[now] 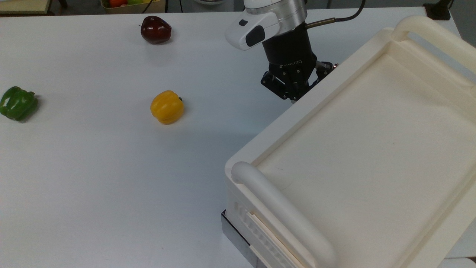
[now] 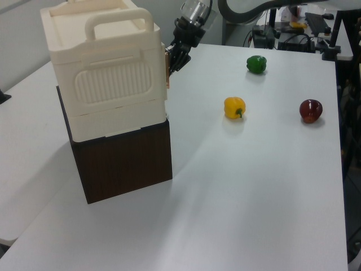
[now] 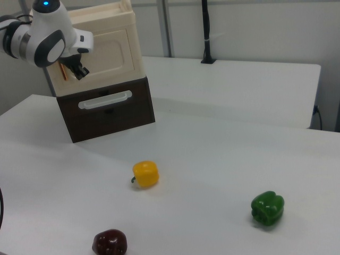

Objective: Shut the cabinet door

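The cream cabinet [image 1: 282,123] stands on a dark brown base at the top view's right. In the right view the cabinet door [image 3: 109,50] is almost shut, with its copper handle [image 3: 62,71] at the door's left edge. The left view shows the cabinet door [image 2: 167,73] as a thin edge sticking out a little from the cabinet's side. My gripper [image 1: 293,96] is shut with nothing in it. Its tip presses against the door near the handle, well below the tray-like top's rim. The gripper [image 2: 174,58] touches the door's lower half.
A yellow pepper [image 1: 167,107], a green pepper [image 1: 18,103] and a dark red apple [image 1: 155,29] lie on the white table, apart from the arm. A brown drawer [image 3: 106,109] with a pale handle sits below the door.
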`<move>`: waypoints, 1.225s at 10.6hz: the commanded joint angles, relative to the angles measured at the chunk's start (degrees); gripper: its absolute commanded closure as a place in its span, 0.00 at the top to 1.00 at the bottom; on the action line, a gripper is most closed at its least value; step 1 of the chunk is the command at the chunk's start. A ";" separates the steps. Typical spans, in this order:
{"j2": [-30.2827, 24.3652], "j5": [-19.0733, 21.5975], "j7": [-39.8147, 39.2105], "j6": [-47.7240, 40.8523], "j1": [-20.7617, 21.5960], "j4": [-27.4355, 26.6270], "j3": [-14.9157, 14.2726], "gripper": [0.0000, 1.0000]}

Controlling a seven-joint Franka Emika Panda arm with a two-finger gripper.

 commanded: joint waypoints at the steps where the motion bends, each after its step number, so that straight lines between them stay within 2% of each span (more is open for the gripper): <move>1: 1.36 -0.65 -0.19 3.43 2.41 0.98 -1.62 0.06; 5: 2.06 -0.56 0.87 9.75 3.37 0.98 -1.62 0.06; 8: 1.72 -1.52 0.43 8.28 2.24 0.28 -1.53 0.06; 10: 0.84 -3.72 -1.14 -0.81 -1.52 -0.77 -0.74 0.05; 12: -2.57 -4.51 -3.95 -13.98 -5.92 -0.78 -0.65 0.05; 13: -4.51 -6.26 -5.79 -20.83 -8.03 -0.86 -0.04 0.05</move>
